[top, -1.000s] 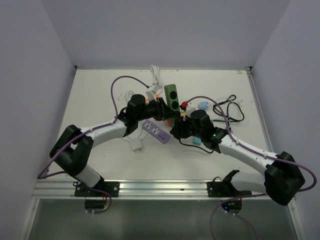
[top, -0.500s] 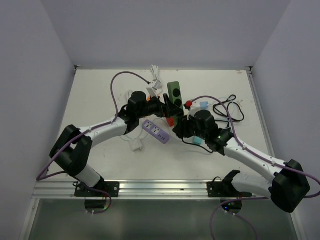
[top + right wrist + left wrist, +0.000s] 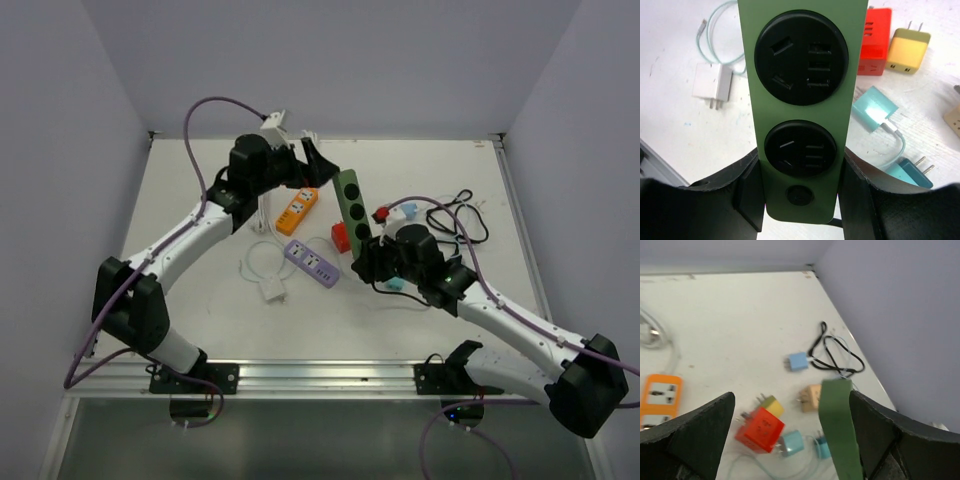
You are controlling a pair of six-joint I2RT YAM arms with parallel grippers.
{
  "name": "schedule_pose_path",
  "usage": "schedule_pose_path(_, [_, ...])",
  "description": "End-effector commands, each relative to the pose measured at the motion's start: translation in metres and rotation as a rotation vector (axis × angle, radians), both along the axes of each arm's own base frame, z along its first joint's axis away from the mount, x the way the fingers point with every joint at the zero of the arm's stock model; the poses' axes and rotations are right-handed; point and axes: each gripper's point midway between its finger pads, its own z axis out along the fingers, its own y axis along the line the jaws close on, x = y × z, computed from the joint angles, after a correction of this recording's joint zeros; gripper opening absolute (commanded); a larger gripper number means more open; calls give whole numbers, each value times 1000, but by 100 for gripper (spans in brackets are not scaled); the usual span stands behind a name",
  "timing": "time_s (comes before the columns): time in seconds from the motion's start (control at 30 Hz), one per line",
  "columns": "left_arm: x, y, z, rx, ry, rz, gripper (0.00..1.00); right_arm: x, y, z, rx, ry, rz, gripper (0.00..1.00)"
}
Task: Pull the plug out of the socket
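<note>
The right gripper [image 3: 800, 192] was clamped on the near end of the green socket strip [image 3: 352, 205], tilted above the middle of the table [image 3: 200, 300], long axis toward the far edge, visible sockets empty, its far end just right of the left gripper [image 3: 316, 165], whose fingers were apart and empty.

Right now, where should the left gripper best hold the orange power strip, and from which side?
Grip the orange power strip across its long sides, near mid-length, coming down from above: it lies flat on the table, sockets up, and is narrow that way.
</note>
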Motion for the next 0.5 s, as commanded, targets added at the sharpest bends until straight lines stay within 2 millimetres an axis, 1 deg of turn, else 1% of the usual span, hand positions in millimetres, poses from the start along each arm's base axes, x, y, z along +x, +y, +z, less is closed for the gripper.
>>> schedule_pose_path(0.0, [31, 60, 32, 140, -69, 168, 100, -10, 10, 12, -8, -6, 111, 0])
schedule_pose_path(0.03, [41, 84, 40, 157, -78, 238, 100, -13, 10, 10, -32, 2, 137, 0])
schedule_pose_path(0.07, [42, 97, 43, 174, -75, 266, 100, -20, 16, 8, -46, 6, 174, 0])
schedule_pose_path(0.1, [43, 109, 55, 184, -105, 296, 100, -25, 18, 6, -68, 16, 200, 0])
schedule_pose_path(0.13, [42, 132, 73, 189, -141, 363, 100, -29, 21, 5, -86, 11, 233, 0])
schedule_pose_path(0.2, [34, 153, 88, 218, -179, 422, 100, -43, 30, 3, -118, 22, 313, 0])
schedule_pose_path(0.23, [24, 167, 106, 215, -218, 471, 100, -48, 32, -3, -157, 25, 356, 0])
schedule_pose_path(0.27, [17, 170, 114, 208, -244, 479, 100, -60, 35, -9, -197, 41, 410, 0])
schedule_pose_path(0.3, [11, 172, 108, 220, -245, 478, 100, -64, 39, -7, -215, 32, 442, 0])
schedule_pose_path(0.33, [6, 175, 109, 224, -255, 480, 100, -67, 41, -15, -264, 31, 485, 0])
schedule_pose_path(0.37, [-4, 178, 114, 230, -267, 483, 100, -76, 45, -18, -296, 31, 527, 0])
schedule_pose_path(0.4, [-8, 181, 105, 262, -264, 478, 100, -81, 44, -22, -343, 34, 564, 0])
schedule_pose_path(0.43, [-15, 185, 107, 273, -273, 481, 100, -83, 44, -25, -382, 22, 599, 0])
schedule_pose_path(0.47, [-20, 187, 100, 295, -256, 477, 100, -94, 45, -36, -436, 37, 648, 0])
